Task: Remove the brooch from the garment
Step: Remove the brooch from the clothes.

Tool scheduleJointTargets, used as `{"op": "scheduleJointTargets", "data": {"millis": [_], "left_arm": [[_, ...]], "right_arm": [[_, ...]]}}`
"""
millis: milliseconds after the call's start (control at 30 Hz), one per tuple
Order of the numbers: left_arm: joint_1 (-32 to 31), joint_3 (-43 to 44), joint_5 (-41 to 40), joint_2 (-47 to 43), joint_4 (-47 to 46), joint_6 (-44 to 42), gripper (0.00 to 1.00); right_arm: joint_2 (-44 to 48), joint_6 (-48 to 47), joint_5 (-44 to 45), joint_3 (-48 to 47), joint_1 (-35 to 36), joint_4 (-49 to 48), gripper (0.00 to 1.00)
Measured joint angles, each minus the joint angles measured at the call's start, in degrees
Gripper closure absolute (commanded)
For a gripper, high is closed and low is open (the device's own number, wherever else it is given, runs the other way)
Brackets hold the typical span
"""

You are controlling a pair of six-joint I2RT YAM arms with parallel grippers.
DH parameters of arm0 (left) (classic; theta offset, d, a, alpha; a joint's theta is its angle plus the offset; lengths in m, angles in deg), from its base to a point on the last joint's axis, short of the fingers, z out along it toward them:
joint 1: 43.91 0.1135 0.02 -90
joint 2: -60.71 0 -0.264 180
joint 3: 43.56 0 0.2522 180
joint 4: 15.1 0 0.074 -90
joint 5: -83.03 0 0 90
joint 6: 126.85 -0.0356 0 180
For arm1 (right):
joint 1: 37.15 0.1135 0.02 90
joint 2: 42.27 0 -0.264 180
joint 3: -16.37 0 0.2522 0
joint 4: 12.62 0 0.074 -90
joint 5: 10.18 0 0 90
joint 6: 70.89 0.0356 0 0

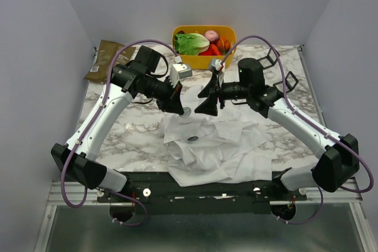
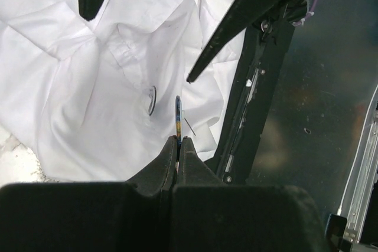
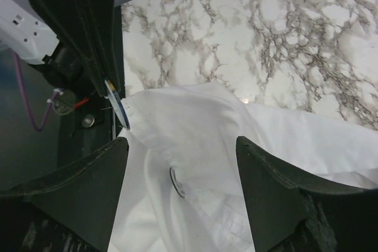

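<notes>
The white shirt [image 1: 224,151] lies crumpled at the near middle of the marble table. My left gripper [image 1: 180,108] is shut on the brooch [image 1: 186,111], a thin round disc, and holds it high above the shirt's far edge. In the left wrist view the gripper [image 2: 178,138] pinches the disc [image 2: 177,113] edge on, over the shirt [image 2: 88,87], with a bare pin beside it. My right gripper [image 1: 205,101] is open and empty above the shirt [image 3: 224,122], close to the left gripper. It frames the brooch [image 3: 120,109] and a small dark-rimmed ring [image 3: 176,182] lying on the cloth.
The same dark ring shows on the shirt from above [image 1: 193,138]. A yellow bin [image 1: 184,58] of vegetables stands at the back middle. A brown packet [image 1: 106,60] lies at the back left. A black frame [image 1: 207,184] runs along the table's near edge.
</notes>
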Motion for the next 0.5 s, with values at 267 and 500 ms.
{"op": "scheduleJointTargets", "data": {"millis": [267, 500], "left_arm": [[0.24, 0.0, 0.9, 0.0, 0.59, -0.02, 1.0], [0.24, 0.0, 2.34, 0.0, 1.33, -0.2, 1.0]], "right_arm": [[-0.44, 3.67, -3.56, 1.05, 0.0, -3.34, 0.17], [-1.36, 6.71, -5.29, 2.01, 0.0, -6.36, 0.17]]}}
